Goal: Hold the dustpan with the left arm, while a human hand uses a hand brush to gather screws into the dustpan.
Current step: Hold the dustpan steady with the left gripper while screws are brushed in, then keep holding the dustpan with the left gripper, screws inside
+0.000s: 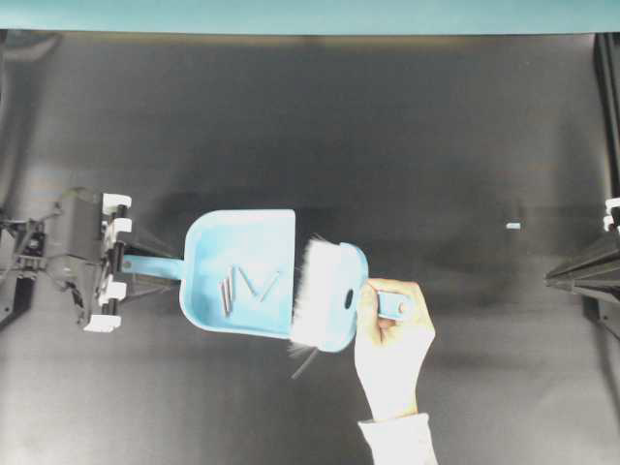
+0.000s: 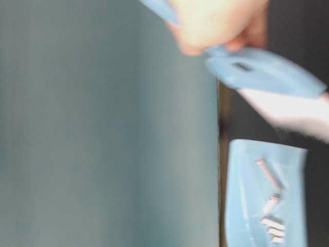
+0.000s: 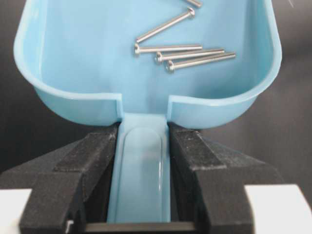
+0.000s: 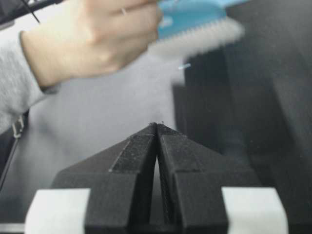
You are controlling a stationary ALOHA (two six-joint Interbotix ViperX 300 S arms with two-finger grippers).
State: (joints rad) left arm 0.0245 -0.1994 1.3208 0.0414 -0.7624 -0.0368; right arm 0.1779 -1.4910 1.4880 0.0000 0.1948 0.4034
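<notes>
Overhead, layout: I see the dustpan [image 1: 239, 272] held over the black table [image 1: 387, 126], long axis left to right, handle toward my left gripper [image 1: 124, 263], mouth toward the hand brush [image 1: 327, 295].
Overhead, key relation: the human hand [image 1: 392, 349] holds the brush just right of the pan's mouth, bristles at the lip. My left arm is the near one; my right gripper [image 1: 557, 274] sits well apart at the right edge.
Overhead, screws: several of the screws [image 1: 244, 287] already lie inside the pan. A thin dark sliver below the bristles could be another, too small to tell. A pale fleck [image 1: 513, 226] lies far right.
Table-level: view is rotated and mostly blocked by a grey-green blur. Pan, brush and a few screws show at the right; neither gripper visible.
Left wrist: my jaws are closed against both sides of the pan's handle, gripping it. Five screws in view, one cut off at the top. The pan's mouth is out of frame.
Right wrist: the right jaws are pressed together with nothing between them. Hand and brush are blurred above.
Judgement: sweeping looks nearly done; I am moving the pan as I hold it.
</notes>
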